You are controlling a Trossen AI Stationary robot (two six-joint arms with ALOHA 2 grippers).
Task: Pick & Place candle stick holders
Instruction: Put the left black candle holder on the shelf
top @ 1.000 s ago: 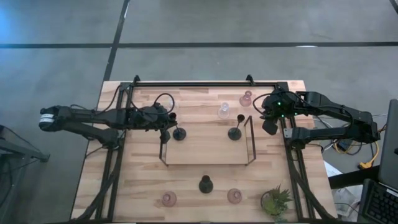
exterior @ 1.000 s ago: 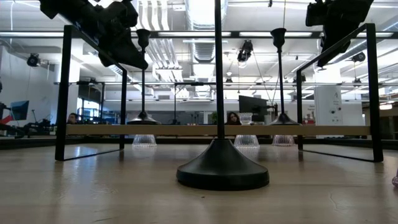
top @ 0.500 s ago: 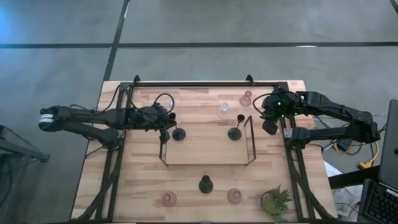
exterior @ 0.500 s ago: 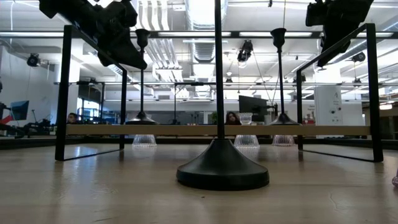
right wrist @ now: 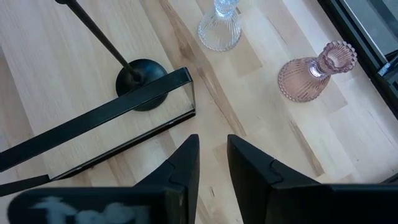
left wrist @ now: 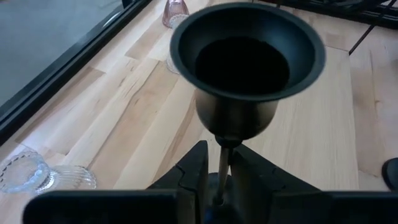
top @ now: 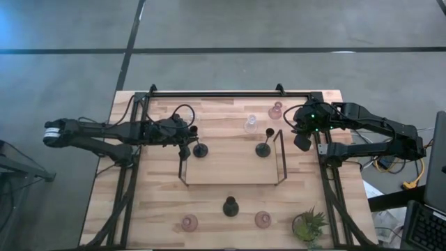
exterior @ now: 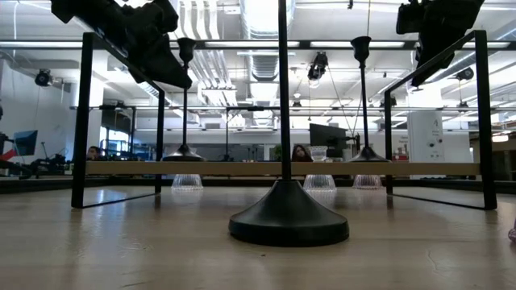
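A black candle stick holder [top: 201,149] stands upright by its round base on a raised wooden shelf [top: 230,171], at the shelf's left end. My left gripper [top: 185,146] is opening around its thin stem; the cup [left wrist: 245,59] fills the left wrist view. A second black holder [top: 263,149] stands on the shelf's right end. A third [top: 231,206] stands on the table near the front. My right gripper [top: 303,142] waits right of the shelf, empty, its fingers a narrow gap apart [right wrist: 211,146]. My left gripper has the holder's thin stem [left wrist: 222,165] loose between its two fingers, high up, just below the cup. The fingers come from the table's left, slanting a little downward [exterior: 173,74], and lie across the stem. The holder stands upright with its base [exterior: 184,153] on the shelf.
Pink glass holders stand at the front [top: 189,223] [top: 263,219] and at the back right [top: 276,111]. A clear glass one [top: 251,124] stands behind the shelf, another beside my left arm [left wrist: 37,177]. A green potted plant [top: 309,224] is at the front right.
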